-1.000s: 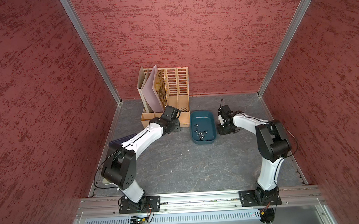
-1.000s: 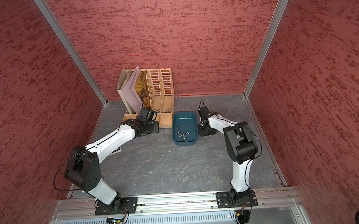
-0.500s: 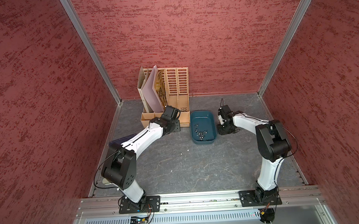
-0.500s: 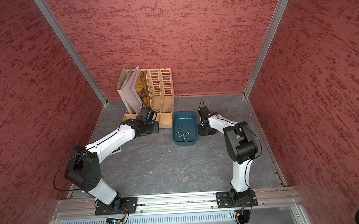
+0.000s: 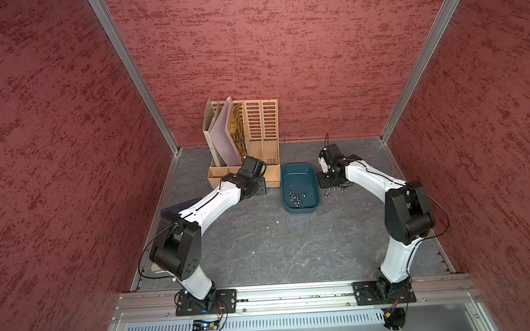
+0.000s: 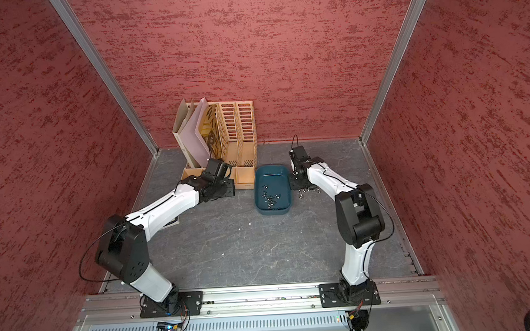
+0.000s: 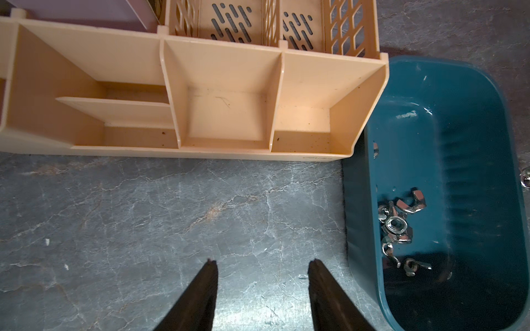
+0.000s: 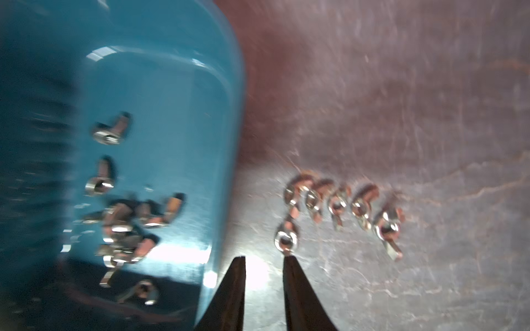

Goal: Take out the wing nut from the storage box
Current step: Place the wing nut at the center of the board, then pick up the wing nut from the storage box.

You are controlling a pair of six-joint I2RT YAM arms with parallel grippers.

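Walls: red rough-textured panels close in three sides of the bay.
Table: a grey stone-patterned tabletop, mostly bare from where I stand.
Left arm: the white and black left arm reaches toward the back, its wrist just in front of the organiser.
Right arm: the white and black right arm bends inward, its wrist low beside the box.
Organiser: a tall beige slotted plastic file organiser stands against the back wall with folders leaning in it.
Storage box: the shallow dark teal plastic storage box sits flat on the table between the two wrists, just beside the organiser's corner.
Left gripper: the left gripper hangs over bare table beside the box, jaws spread with nothing between them.
Right gripper: the right gripper is low over the table just outside the box wall, jaws a narrow gap apart and pinching nothing.
Nuts in box: a heap of shiny metal wing nuts lies on the box floor, toward the end nearer the robot bases.
Nuts outside: a short row of wing nuts lies on the table beside the box.
Nearest nut: one loose wing nut lies just off a right fingertip; the view is too blurred to tell whether they touch.
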